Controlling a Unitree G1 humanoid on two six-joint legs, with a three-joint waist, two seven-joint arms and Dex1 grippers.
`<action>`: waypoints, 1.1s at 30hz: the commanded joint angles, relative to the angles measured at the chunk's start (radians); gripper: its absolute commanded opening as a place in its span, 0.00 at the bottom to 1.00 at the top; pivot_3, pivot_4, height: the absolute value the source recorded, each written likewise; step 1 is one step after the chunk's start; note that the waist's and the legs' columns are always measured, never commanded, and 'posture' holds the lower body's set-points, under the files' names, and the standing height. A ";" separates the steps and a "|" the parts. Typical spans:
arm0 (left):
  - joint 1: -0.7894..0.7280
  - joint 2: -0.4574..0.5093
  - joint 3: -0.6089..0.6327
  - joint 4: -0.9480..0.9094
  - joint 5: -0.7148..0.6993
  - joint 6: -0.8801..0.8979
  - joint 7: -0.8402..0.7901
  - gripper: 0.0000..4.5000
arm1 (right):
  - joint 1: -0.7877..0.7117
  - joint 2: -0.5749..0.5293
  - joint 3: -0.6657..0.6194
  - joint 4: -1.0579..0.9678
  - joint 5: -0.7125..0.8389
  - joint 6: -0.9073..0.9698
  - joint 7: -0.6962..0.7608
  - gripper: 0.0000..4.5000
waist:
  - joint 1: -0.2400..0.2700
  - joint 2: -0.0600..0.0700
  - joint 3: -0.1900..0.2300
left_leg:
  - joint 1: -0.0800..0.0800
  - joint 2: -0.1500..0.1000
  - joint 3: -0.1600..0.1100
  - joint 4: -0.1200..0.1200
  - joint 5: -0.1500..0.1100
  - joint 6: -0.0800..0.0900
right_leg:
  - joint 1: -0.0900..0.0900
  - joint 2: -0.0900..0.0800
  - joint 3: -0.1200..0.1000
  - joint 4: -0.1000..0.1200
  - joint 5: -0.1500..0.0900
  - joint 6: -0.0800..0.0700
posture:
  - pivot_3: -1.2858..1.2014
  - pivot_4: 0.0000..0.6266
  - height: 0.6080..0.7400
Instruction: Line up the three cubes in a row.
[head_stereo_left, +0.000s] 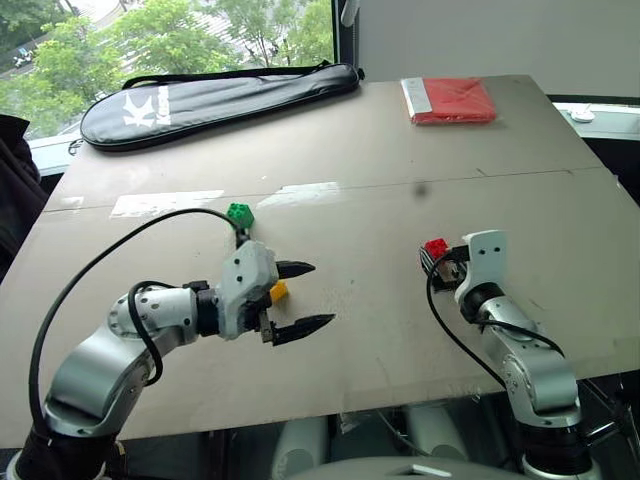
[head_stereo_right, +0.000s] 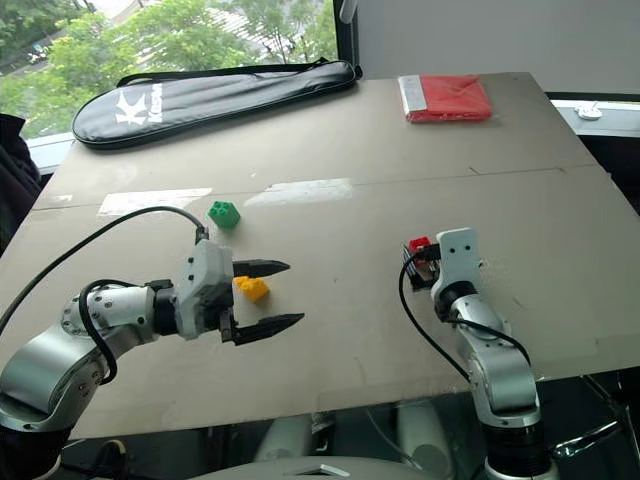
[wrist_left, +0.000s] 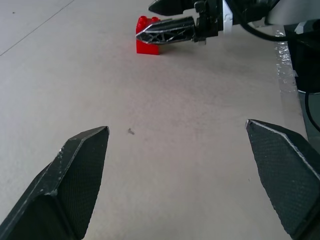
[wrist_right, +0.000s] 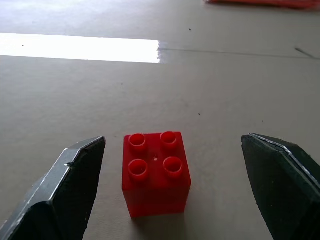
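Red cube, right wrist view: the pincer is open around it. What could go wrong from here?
1. The red cube stands free on the table between the open fingers of the right pincer; a skewed pull-back could nudge it.
2. It sits far from the yellow cube and green cube, so no row is formed.
3. The open left pincer hangs beside the yellow cube and could knock it.
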 joint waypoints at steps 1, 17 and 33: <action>0.046 -0.115 0.125 -0.051 -0.006 -0.052 0.162 1.00 | 0.046 -0.072 -0.044 -0.119 0.125 -0.058 0.174 0.99 | 0.002 -0.001 0.000 | 0.000 0.000 -0.001 0.000 0.000 0.000 | 0.000 0.000 0.000 0.000 0.000 0.000 | 0.52 0.24 0.70; 0.052 -0.168 -0.005 0.352 0.233 -0.349 0.059 1.00 | 0.258 -0.335 -0.093 -0.048 0.301 -0.347 0.704 0.99 | 0.007 -0.004 -0.001 | 0.005 0.000 0.000 0.000 0.000 0.000 | 0.005 0.000 -0.003 -0.001 0.000 0.000 | 0.52 0.24 0.70; -0.216 -0.244 0.175 0.635 0.255 -0.320 0.366 1.00 | 0.259 -0.297 -0.072 -0.067 0.304 -0.403 0.637 0.99 | 0.010 -0.006 -0.001 | 0.006 -0.001 -0.002 0.002 0.000 0.000 | 0.008 -0.001 -0.004 0.000 0.000 0.000 | 0.52 0.24 0.70</action>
